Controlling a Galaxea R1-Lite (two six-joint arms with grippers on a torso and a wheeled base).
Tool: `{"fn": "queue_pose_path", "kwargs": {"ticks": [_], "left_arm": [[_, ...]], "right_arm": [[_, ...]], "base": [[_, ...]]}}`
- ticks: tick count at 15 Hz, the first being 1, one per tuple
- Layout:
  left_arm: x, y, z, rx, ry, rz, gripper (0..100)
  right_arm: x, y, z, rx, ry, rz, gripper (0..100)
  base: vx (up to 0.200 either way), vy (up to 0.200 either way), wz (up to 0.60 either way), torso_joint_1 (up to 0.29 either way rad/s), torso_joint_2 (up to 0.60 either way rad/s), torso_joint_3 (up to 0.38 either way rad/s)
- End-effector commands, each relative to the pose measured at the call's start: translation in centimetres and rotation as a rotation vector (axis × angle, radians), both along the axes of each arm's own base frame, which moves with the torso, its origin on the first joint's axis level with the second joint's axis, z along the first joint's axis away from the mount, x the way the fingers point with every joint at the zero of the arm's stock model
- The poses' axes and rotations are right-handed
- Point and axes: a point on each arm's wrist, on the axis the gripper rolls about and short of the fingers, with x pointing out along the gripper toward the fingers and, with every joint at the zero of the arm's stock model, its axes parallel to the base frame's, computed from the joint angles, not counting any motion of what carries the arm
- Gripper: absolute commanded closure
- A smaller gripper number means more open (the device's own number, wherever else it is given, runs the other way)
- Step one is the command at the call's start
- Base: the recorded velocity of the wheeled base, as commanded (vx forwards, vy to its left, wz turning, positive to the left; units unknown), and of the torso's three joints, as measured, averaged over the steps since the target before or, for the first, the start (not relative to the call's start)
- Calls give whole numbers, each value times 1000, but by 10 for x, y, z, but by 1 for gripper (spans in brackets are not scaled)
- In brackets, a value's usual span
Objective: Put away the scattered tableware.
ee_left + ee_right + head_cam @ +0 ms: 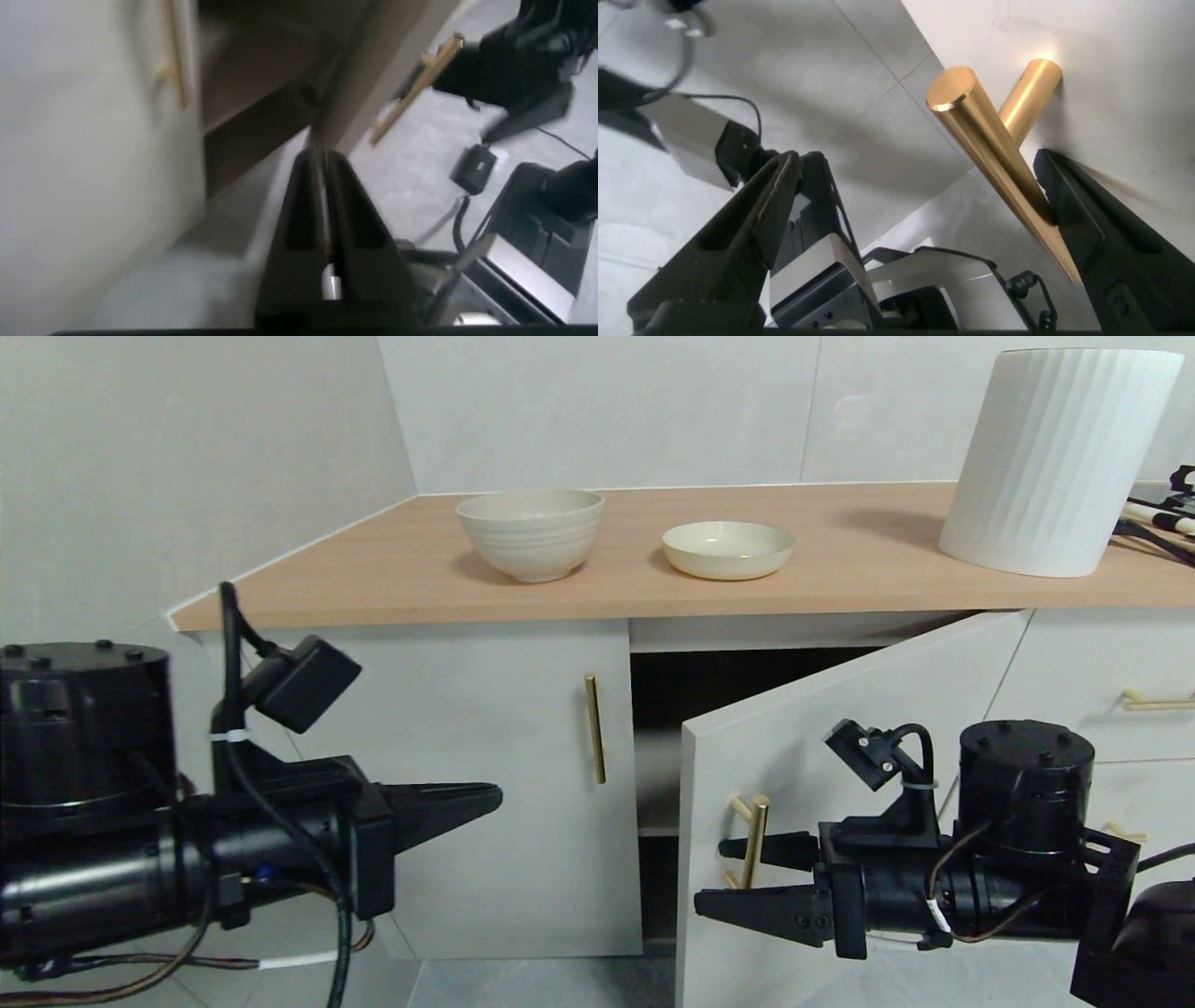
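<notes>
A deep cream bowl [530, 532] and a shallow cream dish [728, 549] stand side by side on the wooden countertop [373, 583]. Below them, the right cabinet door [840, 709] is swung partly open. My right gripper [724, 877] is open at that door's gold handle [752, 840], with the handle [999, 159] between its fingers [738, 233], close to one of them. My left gripper [485, 798] hangs shut and holding nothing in front of the closed left door [485, 756]; its tip [320, 163] points toward the open cabinet.
A tall white ribbed container [1055, 457] stands at the right of the counter, with some utensils [1158, 518] behind it. The closed left door has a vertical gold handle [595, 728]. Drawers with gold handles [1153, 702] are further right. The cabinet interior [663, 709] is dark.
</notes>
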Motion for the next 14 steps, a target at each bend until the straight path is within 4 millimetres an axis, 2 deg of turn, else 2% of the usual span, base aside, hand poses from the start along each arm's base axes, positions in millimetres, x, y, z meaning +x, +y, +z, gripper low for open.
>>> {"fn": "queue_pose_path", "kwargs": {"ticks": [1, 4, 6, 10, 14], "left_arm": [[24, -24, -27, 20, 72, -48, 100], [43, -50, -37, -36, 80, -82, 100], [58, -82, -56, -78, 86, -123, 100], [80, -112, -75, -120, 79, -136, 100], [89, -125, -81, -137, 31, -107, 100]], "right_arm": [[-5, -4, -2, -11, 17, -2, 0], [-6, -4, -4, -15, 22, -2, 0], [-7, -5, -4, -17, 24, -4, 0], [-10, -8, 1, -8, 9, -11, 0], [-9, -9, 0, -10, 12, -16, 0]], "base": [[0, 0, 0, 0, 0, 0], [0, 0, 0, 0, 0, 0], [0, 0, 0, 0, 0, 0], [0, 0, 0, 0, 0, 0], [0, 0, 0, 0, 0, 0]]}}
